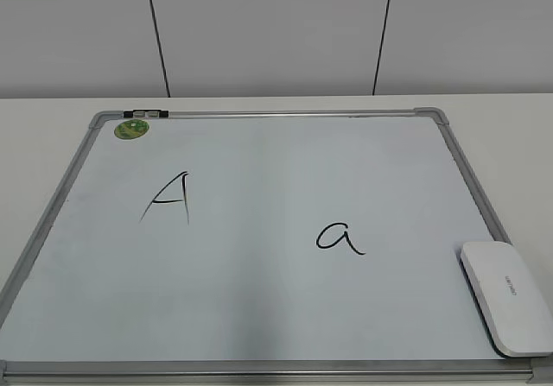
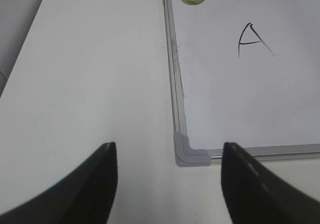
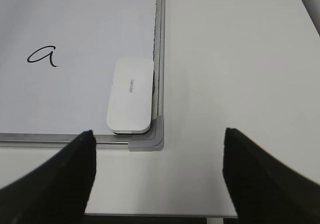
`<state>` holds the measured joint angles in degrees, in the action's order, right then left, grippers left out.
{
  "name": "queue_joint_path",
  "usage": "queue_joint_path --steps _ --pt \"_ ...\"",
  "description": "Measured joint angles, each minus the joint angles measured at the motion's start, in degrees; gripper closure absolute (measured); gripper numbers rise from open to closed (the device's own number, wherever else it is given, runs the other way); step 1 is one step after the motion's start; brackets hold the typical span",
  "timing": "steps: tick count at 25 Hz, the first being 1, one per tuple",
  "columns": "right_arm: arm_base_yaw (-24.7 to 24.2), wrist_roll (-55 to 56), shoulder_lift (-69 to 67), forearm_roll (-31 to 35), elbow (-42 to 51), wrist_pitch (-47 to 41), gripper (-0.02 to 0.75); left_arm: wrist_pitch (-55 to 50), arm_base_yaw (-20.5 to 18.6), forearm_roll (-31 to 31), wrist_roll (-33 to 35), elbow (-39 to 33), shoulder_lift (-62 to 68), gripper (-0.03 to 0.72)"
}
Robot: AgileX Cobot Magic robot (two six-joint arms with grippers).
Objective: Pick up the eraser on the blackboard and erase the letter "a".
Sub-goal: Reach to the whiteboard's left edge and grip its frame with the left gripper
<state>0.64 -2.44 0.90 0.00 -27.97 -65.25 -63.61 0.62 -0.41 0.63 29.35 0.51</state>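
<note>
The blackboard (image 1: 259, 317) is a white board in a silver-grey frame lying flat on the table. The white eraser (image 1: 508, 294) lies in its near right corner; it also shows in the right wrist view (image 3: 131, 94). The lowercase letter "a" (image 1: 339, 237) is written right of the middle, to the left of the eraser, and shows in the right wrist view (image 3: 43, 56). My right gripper (image 3: 159, 156) is open and empty, over the bare table just in front of that corner. My left gripper (image 2: 170, 171) is open and empty by the board's near left corner (image 2: 190, 155). Neither gripper shows in the exterior view.
An uppercase "A" (image 1: 169, 198) is written on the board's left half, also in the left wrist view (image 2: 254, 39). A green round sticker (image 1: 132, 129) and a small black-and-silver clip (image 1: 145, 112) sit at the far left corner. The table's front edge (image 3: 160, 215) lies close below the right gripper.
</note>
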Motion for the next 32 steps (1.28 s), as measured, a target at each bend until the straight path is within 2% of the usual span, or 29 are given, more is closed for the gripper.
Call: queue_joint_path --steps 32 --pt "0.0 0.0 0.0 0.0 0.0 -0.1 0.151 0.0 0.0 0.0 0.0 0.0 0.0 0.227"
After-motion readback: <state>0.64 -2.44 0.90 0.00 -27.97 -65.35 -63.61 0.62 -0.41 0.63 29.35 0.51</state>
